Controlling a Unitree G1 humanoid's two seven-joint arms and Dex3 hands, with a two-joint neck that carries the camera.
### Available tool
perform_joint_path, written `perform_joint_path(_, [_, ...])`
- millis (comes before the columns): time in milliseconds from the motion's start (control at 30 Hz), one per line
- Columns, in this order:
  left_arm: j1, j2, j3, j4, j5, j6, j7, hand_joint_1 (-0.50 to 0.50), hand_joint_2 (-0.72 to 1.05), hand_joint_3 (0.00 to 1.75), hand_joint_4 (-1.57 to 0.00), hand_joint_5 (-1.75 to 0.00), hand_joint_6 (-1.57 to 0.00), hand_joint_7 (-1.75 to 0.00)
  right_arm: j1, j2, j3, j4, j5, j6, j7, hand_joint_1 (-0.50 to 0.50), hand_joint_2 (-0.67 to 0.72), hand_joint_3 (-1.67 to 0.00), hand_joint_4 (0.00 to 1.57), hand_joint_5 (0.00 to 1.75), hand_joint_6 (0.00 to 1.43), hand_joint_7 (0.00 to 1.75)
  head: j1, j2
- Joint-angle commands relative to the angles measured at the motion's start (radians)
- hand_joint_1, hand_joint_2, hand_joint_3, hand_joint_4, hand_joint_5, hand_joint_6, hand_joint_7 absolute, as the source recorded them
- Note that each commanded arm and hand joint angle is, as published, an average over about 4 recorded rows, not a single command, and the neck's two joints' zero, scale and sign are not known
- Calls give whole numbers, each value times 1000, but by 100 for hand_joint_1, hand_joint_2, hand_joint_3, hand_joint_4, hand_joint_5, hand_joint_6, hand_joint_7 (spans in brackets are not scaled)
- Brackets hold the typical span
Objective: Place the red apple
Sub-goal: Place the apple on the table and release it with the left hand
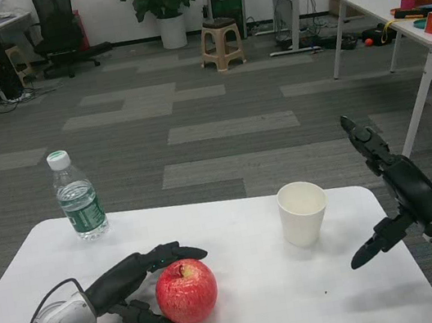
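Down at 6 o'clock on the white table (273, 301): round red apple (186, 291), cupped by black left hand (137, 286), fingers over and under. Off at 3 o'clock, black right hand (391, 190) spread wide, holding nothing.

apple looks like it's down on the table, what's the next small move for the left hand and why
Probably spread the fingers and draw the left hand back to its own side, away from the red apple. The apple appears to rest on the white table, with the hand cupped around its left side, so letting go would likely finish the placement. The white paper cup stands well apart.
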Motion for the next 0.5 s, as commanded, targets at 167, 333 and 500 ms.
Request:
perform_joint_path(167, [23,5,6,44,4,46,-4,-50,94,0,0,-62,-65,-35,-1,10,7,-11,6,-8,-5,-50,9,-2,0,0,0,0,5,-7])
perform_joint_path(333, [24,4,15,45,-34,49,4,-50,76,0,0,-62,-58,-35,-1,10,8,-11,6,-8,-5,-50,9,0,0,0,0,0,6,-9])
perform_joint_path(500, [25,4,14,44,-51,55,15,-50,12,0,0,-54,-52,-35,0,10,10,-12,6,-8,-5,-50,8,0,0,0,0,0,8,-12])
